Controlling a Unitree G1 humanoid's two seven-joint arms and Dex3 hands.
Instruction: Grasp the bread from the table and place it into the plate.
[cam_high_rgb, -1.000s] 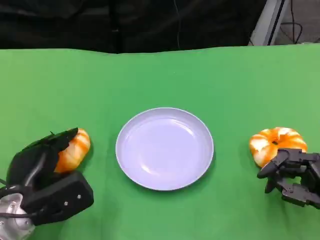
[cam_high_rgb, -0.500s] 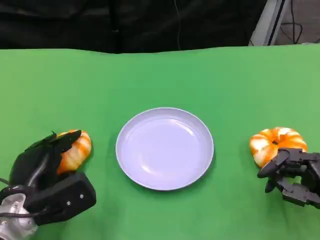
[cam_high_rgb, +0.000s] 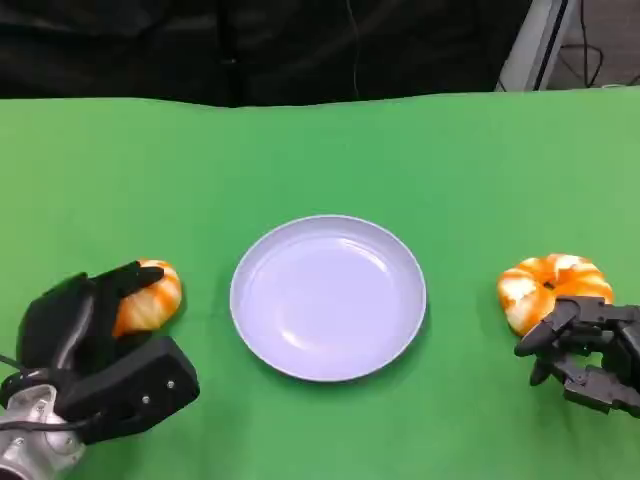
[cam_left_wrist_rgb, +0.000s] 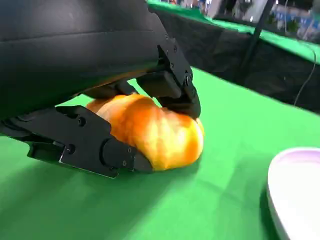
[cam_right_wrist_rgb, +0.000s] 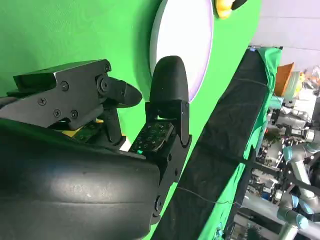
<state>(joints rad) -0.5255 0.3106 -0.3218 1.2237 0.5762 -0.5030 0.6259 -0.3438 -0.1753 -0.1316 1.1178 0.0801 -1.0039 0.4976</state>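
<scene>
On the left side of the green tabletop (cam_high_rgb: 320, 150), the left hand (cam_high_rgb: 85, 345) is closing around an orange-and-white striped bread roll (cam_high_rgb: 148, 298). The left wrist view shows that roll (cam_left_wrist_rgb: 155, 132) between fingers (cam_left_wrist_rgb: 172, 82) at its top and others low along its near side, while it rests on the cloth. The fingers are still closing, so the step in hand is likely finishing the grasp.

To do it well, the hand should keep its squeeze gentle, since the roll looks soft and could dent or slip out sideways. It should then raise the roll high enough to pass over the raised rim of the pale lavender plate (cam_high_rgb: 300, 235), which lies just to the right of the roll at the middle of the tabletop. The roll should be let go only once it is over the plate's flat centre.

A 2nd bread, a ring-shaped orange-and-white one (cam_high_rgb: 555, 285), lies well to the right of the plate. The right hand (cam_high_rgb: 585, 355) sits just in front of it with fingers slightly apart and nothing in them. Its fingertips are near the ring; whether they touch I cannot tell.

Nothing stands between the roll and the plate, so only the rim needs care.
</scene>
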